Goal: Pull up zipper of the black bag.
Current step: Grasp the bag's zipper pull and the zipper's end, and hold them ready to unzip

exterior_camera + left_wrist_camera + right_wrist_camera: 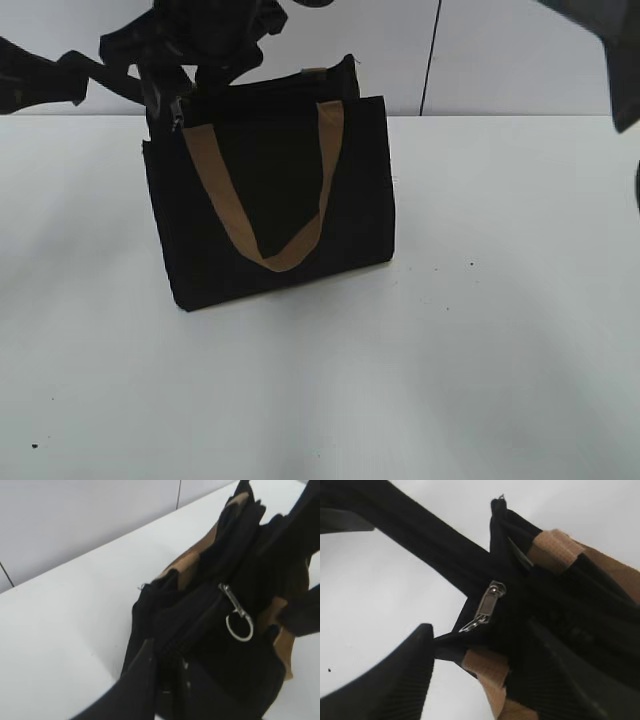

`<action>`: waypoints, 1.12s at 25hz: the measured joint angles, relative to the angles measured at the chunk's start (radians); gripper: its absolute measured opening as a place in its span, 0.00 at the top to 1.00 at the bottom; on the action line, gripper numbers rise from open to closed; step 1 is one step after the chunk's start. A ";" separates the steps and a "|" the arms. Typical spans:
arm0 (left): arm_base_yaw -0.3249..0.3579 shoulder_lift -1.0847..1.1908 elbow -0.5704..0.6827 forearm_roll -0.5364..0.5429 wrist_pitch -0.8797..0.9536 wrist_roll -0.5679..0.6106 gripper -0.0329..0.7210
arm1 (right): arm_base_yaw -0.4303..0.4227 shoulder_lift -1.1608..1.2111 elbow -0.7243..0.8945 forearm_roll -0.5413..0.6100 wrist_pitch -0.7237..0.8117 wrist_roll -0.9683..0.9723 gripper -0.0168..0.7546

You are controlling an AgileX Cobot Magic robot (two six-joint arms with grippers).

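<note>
The black bag [250, 180] stands upright on the white table, a tan strap handle [300, 240] hanging down its front. My left gripper [167, 656] is shut on the end of the black zip track at the bag's top left corner [165, 95]. The zipper, a silver slider with a ring pull [235, 611], sits a short way along the track from those jaws. In the right wrist view the zipper [487, 605] hangs just beyond my right gripper [477, 641], which is open. Its fingers flank the bag's top edge and a tan strap end [487, 667].
The white table [470, 380] stretches around the bag, with a pale wall [500, 50] behind. A dark link of the right arm [600, 50] crosses the exterior view's top right corner. The right gripper is a dark mass above the bag's top left.
</note>
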 joint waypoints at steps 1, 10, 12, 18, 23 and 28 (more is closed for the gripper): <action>0.000 -0.004 0.000 -0.014 0.001 0.000 0.88 | 0.000 0.006 0.000 -0.008 -0.006 0.009 0.42; 0.000 -0.013 0.000 -0.047 0.061 0.000 0.88 | 0.011 0.045 0.000 -0.075 -0.040 0.125 0.42; 0.000 -0.016 0.000 -0.059 0.062 0.000 0.88 | 0.011 0.050 0.000 -0.082 -0.043 0.147 0.42; 0.000 -0.033 0.000 -0.069 0.102 -0.001 0.88 | 0.011 0.064 0.000 -0.108 -0.054 0.223 0.48; 0.000 -0.033 0.000 -0.069 0.137 -0.001 0.88 | 0.011 0.068 0.000 -0.119 -0.061 0.229 0.62; 0.000 -0.033 0.000 -0.050 0.116 -0.001 0.88 | 0.011 0.068 0.000 -0.115 -0.057 0.219 0.91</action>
